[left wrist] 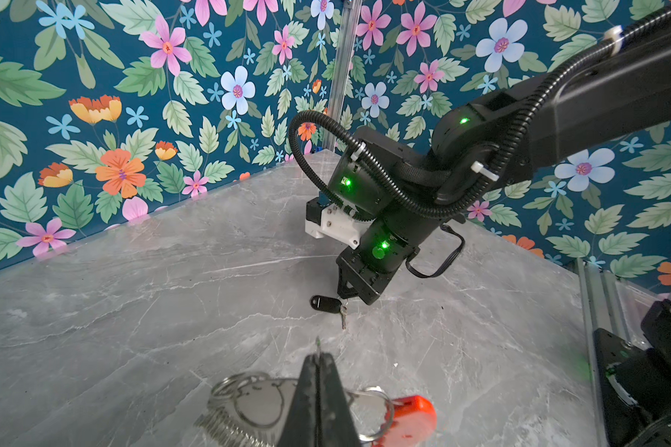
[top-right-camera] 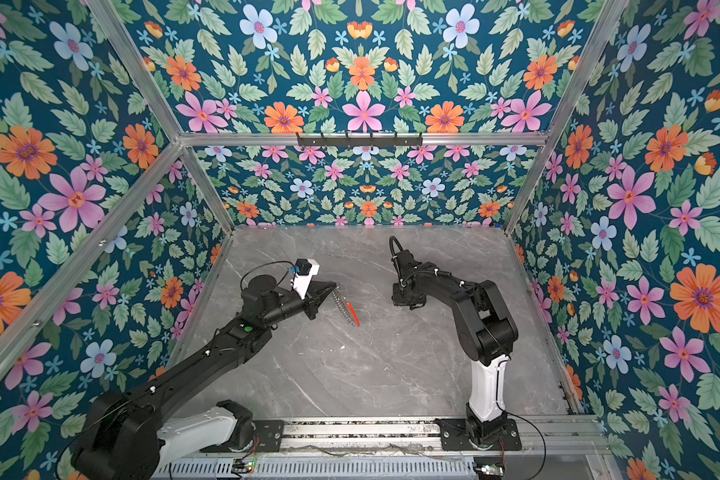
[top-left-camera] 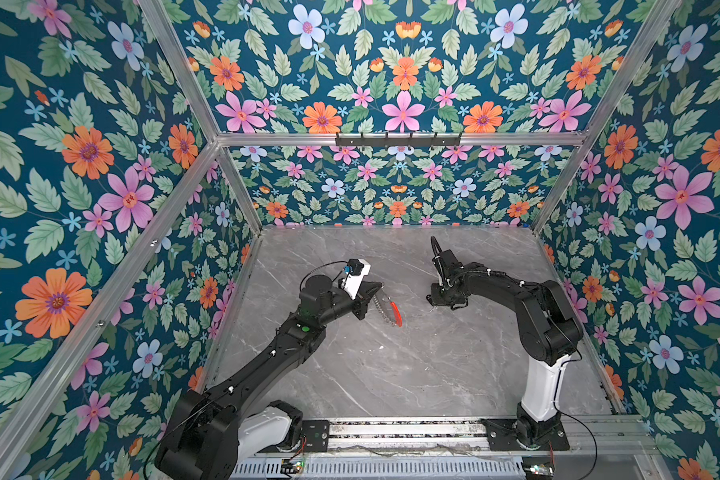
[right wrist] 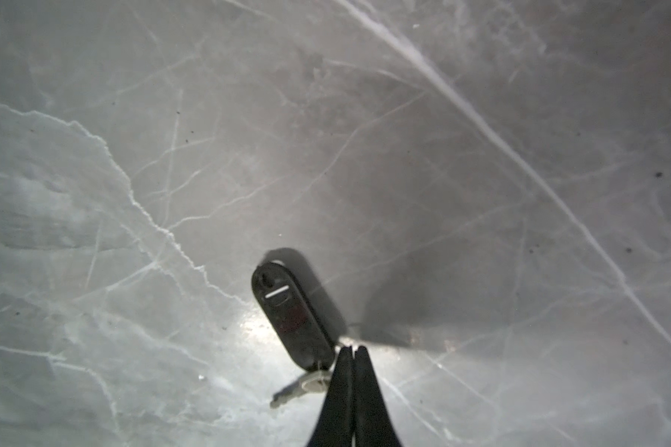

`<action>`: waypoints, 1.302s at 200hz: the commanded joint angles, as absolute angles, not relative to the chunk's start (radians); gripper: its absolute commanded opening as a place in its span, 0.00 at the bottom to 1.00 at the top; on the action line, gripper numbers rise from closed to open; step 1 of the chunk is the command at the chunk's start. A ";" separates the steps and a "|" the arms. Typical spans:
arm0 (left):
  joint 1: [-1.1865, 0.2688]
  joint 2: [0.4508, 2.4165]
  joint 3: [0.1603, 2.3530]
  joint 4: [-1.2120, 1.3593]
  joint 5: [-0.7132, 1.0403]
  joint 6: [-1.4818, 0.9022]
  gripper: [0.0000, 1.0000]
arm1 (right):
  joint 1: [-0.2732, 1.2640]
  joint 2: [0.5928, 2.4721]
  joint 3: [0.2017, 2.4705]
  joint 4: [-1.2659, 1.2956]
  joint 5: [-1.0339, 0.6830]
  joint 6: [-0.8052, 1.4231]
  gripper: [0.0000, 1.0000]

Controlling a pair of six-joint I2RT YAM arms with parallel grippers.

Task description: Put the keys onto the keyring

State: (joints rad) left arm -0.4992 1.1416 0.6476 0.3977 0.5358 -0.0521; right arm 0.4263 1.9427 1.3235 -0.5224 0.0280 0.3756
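Keys [right wrist: 292, 314]: a black fob with a pale bar, joined by a short link to a small silver key [right wrist: 296, 387]. We noted them pinched at that link by the right gripper [right wrist: 351, 350], its jaws clenched together. In the right wrist view the keys threw a shadow on the grey marble tabletop [right wrist: 132, 154]. In the left wrist view the black fob stuck out sideways while the small silver key dangled below it; both seemed clear of the surface.

We saw the keyring [top-left-camera: 388, 308] hanging from the left gripper [top-left-camera: 380, 287], which was clamped on its wire loop, with the red segment [left wrist: 411, 420] on one side and the bunched silver rings [left wrist: 245, 402] on the other. In both top views the keyring was left of centre, well apart from the right gripper. We could not tell whether its lower end touched the tabletop.
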 commanded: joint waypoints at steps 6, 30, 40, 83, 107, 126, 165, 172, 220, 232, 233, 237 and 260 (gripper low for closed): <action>-0.500 1.144 0.657 0.434 0.541 -0.057 0.00 | 0.428 1.939 1.342 -0.551 0.028 0.400 0.00; -0.500 1.149 0.659 0.434 0.540 -0.057 0.00 | 0.428 1.951 1.365 -0.569 0.023 0.408 0.00; -0.500 1.149 0.658 0.433 0.541 -0.057 0.00 | 0.427 1.962 1.377 -0.578 0.021 0.409 0.00; -0.500 1.147 0.654 0.427 0.540 -0.055 0.00 | 0.428 1.996 1.422 -0.614 0.012 0.421 0.02; -0.500 1.146 0.653 0.425 0.542 -0.054 0.00 | 0.428 1.995 1.436 -0.620 0.011 0.432 0.11; -0.500 1.147 0.656 0.425 0.543 -0.052 0.00 | 0.428 1.983 1.437 -0.624 0.013 0.446 0.16; -0.500 1.145 0.658 0.420 0.547 -0.048 0.00 | 0.426 1.943 1.405 -0.621 0.030 0.543 0.27; -0.500 1.144 0.659 0.420 0.548 -0.048 0.00 | 0.426 1.933 1.386 -0.609 0.027 0.582 0.27; -0.499 1.126 0.648 0.416 0.548 -0.052 0.00 | 0.408 1.825 1.161 -0.334 -0.045 0.828 0.31; -0.500 1.120 0.646 0.407 0.545 -0.048 0.00 | 0.402 1.817 1.139 -0.303 -0.057 0.856 0.31; -0.500 1.118 0.646 0.407 0.545 -0.048 0.00 | 0.402 1.818 1.138 -0.300 -0.059 0.858 0.31; -0.499 1.115 0.646 0.404 0.543 -0.046 0.00 | 0.400 1.818 1.134 -0.292 -0.064 0.866 0.31; -0.500 1.105 0.637 0.403 0.539 -0.043 0.00 | 0.397 1.815 1.091 -0.226 -0.097 0.907 0.31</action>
